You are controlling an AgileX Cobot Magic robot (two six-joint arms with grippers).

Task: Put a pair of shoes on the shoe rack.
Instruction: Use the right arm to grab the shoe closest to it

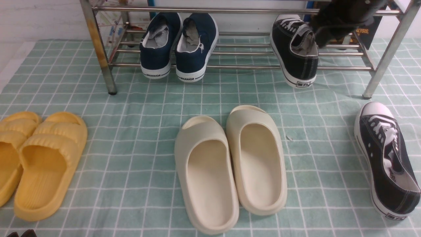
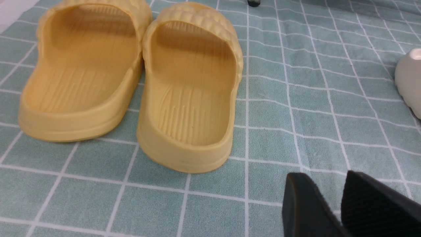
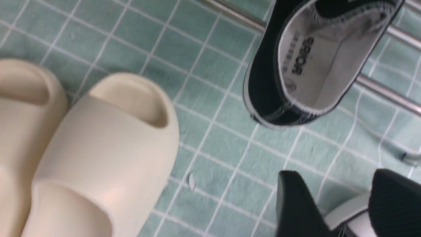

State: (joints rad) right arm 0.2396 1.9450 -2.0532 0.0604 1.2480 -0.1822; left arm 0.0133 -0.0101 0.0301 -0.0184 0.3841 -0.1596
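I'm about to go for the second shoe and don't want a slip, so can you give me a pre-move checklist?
1. First black sneaker on the lower tubes of the rack: ok, its heel overhanging the front tube.
2. Second black sneaker sole down on the cloth: ok, toe toward the rack.
3. Right gripper open and holding nothing: ok, jaws apart.
4. Left gripper away from both black sneakers: ok, near the yellow slippers.
5. Enough width beside the first sneaker for the second: cannot tell, the right arm partly hides that side.
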